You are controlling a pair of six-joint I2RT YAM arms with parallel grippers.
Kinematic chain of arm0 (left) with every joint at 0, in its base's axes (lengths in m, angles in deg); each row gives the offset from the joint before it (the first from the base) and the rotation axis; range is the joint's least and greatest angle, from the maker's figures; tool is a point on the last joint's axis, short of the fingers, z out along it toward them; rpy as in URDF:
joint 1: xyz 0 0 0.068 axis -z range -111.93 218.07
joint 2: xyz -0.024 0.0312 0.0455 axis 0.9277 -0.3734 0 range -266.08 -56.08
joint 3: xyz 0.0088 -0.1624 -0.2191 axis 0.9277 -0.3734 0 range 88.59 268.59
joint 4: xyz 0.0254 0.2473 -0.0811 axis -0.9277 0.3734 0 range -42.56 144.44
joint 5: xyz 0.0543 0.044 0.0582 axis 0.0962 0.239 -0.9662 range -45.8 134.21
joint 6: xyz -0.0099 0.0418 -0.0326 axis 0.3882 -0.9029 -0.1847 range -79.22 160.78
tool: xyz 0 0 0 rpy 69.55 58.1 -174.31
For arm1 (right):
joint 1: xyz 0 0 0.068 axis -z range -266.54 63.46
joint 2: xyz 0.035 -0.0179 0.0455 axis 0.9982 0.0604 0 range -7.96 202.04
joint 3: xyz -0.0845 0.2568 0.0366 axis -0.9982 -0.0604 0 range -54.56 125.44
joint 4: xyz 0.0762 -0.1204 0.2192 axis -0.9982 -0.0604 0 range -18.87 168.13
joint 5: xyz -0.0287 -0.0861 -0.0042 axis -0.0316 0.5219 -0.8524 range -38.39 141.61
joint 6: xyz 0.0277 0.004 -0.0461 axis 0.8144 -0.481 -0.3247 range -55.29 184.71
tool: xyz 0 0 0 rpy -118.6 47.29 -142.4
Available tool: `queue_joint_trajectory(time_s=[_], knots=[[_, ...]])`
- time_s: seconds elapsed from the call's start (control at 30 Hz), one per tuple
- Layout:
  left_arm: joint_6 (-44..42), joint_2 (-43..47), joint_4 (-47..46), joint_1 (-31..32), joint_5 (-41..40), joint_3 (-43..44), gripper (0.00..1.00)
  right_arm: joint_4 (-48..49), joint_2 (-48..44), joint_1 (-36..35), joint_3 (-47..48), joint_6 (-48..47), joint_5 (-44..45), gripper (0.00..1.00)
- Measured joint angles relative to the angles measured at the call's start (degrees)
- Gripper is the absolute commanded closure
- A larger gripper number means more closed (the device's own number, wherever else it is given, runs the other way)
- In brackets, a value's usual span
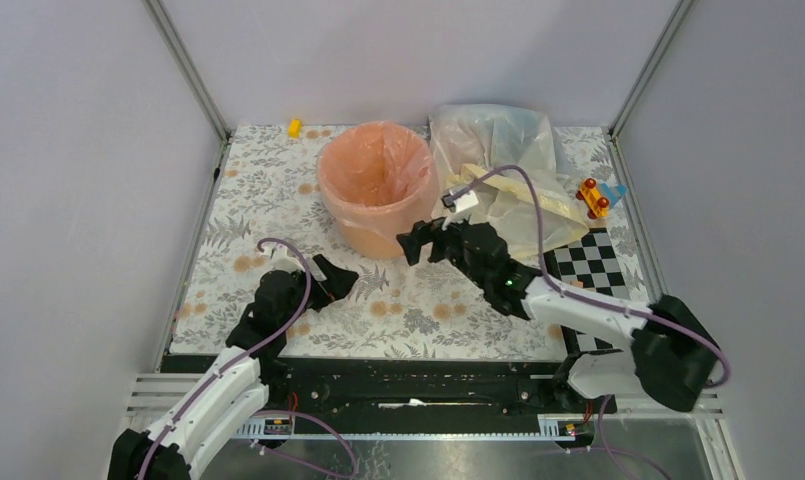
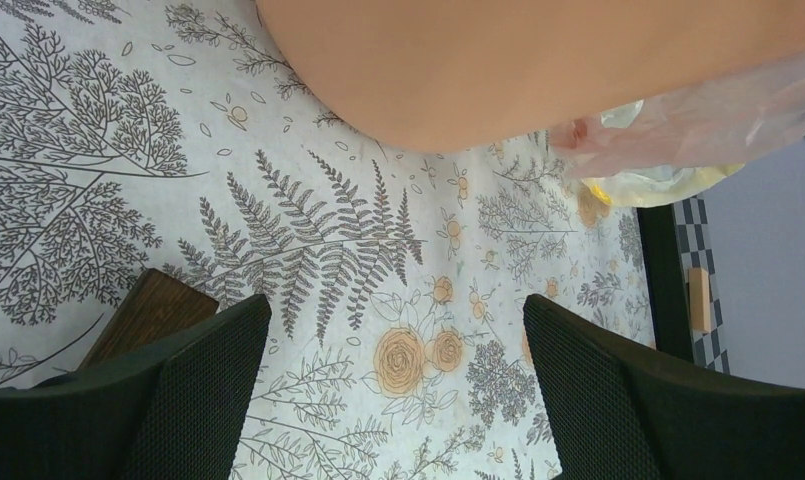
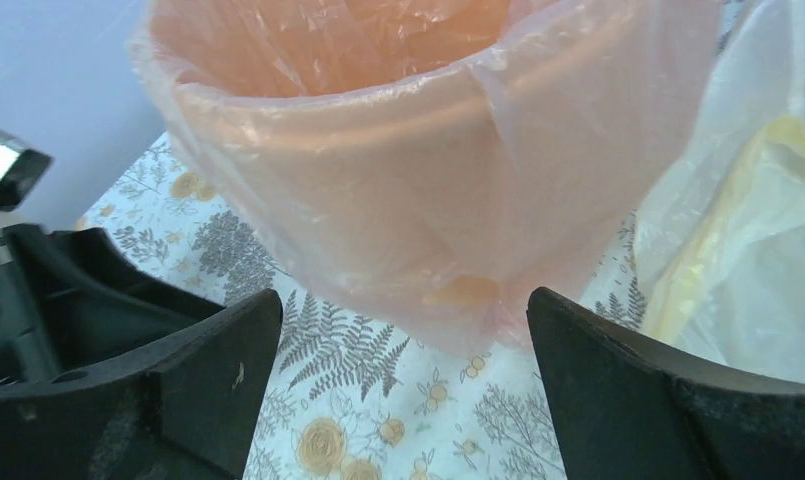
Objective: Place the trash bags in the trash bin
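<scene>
The peach-orange trash bin stands upright at the back middle of the mat. The pale-pink trash bag lines it, its mouth folded out over the rim and hanging down the wall. In the right wrist view the bag covers the bin's side almost to the base. My right gripper is open and empty, raised at the bin's near right side. My left gripper is open and empty over the mat, near left of the bin.
A cream-yellow bag and a clear whitish bag lie right of the bin. A red and yellow toy and a checkerboard are at the right, and a small yellow object is at the back left. Frame posts stand at the back corners.
</scene>
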Motion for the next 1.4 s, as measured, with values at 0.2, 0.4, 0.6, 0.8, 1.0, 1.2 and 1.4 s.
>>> queue_joint_trajectory(time_s=[0.2, 0.4, 0.6, 0.8, 1.0, 1.2, 1.4], knots=[[-1.38, -2.19, -3.98, -0.02, -0.46, -0.48, 0.01, -7.72, -18.03, 0.07, -7.85, -1.14, 2.25, 0.00], [-4.70, -1.53, -5.99, 0.00, -2.67, -0.35, 0.01, -16.92, -36.63, 2.82, -16.00, -2.10, 13.22, 0.00], [-8.72, 1.53, -6.29, 0.00, -10.67, 0.17, 0.01, -23.54, -36.59, 21.86, -16.68, 0.81, 15.34, 0.00], [-14.21, 1.64, -9.53, 0.00, -21.11, 0.17, 0.01, -13.84, -32.52, 30.82, -25.55, -3.08, 11.69, 0.00], [-18.99, -2.89, -15.06, 0.00, -25.29, 0.15, 0.01, 2.03, -26.38, 31.47, -34.73, -13.18, 8.76, 0.04], [-23.37, -7.13, -19.43, 0.00, -25.51, 0.15, 0.01, 26.88, 0.11, 41.48, -33.51, -16.06, 8.72, 0.00], [-27.45, -9.90, -24.96, 0.00, -26.64, 0.13, 0.01, 40.46, 11.41, 42.56, -32.22, -17.53, 8.66, 0.02]])
